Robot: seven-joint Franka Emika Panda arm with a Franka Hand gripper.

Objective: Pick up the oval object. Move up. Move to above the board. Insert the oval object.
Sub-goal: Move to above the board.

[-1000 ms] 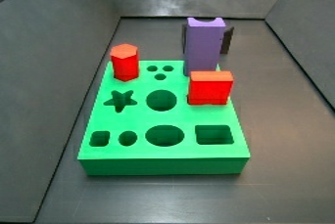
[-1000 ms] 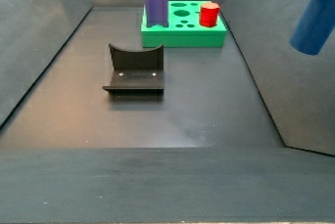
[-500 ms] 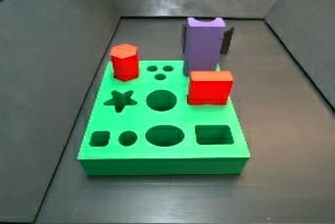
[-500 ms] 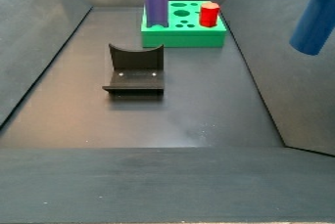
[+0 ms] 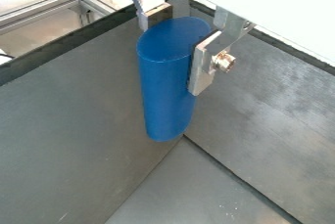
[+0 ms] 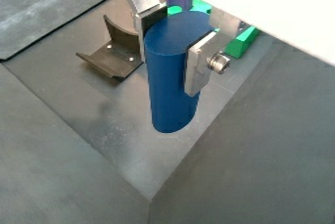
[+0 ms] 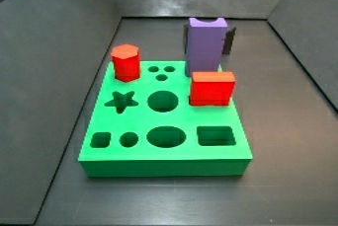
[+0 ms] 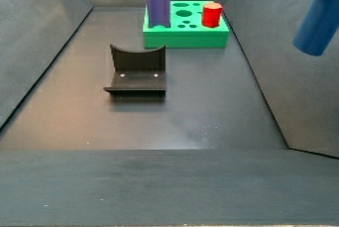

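Note:
My gripper (image 5: 171, 38) is shut on the oval object (image 5: 167, 81), a smooth dark blue peg that hangs upright between the silver fingers (image 5: 206, 62). It shows the same way in both wrist views (image 6: 170, 83). In a side view the peg (image 8: 315, 23) is high at the right edge, well above the floor and off to the side of the green board (image 8: 185, 38). The board (image 7: 185, 119) lies flat, its oval hole (image 7: 165, 136) open in the near row.
On the board stand a tall purple block (image 7: 205, 40), a red hexagonal block (image 7: 126, 62) and a red square block (image 7: 211, 88). The dark fixture (image 8: 135, 69) stands on the floor in front of the board. Grey walls ring the floor.

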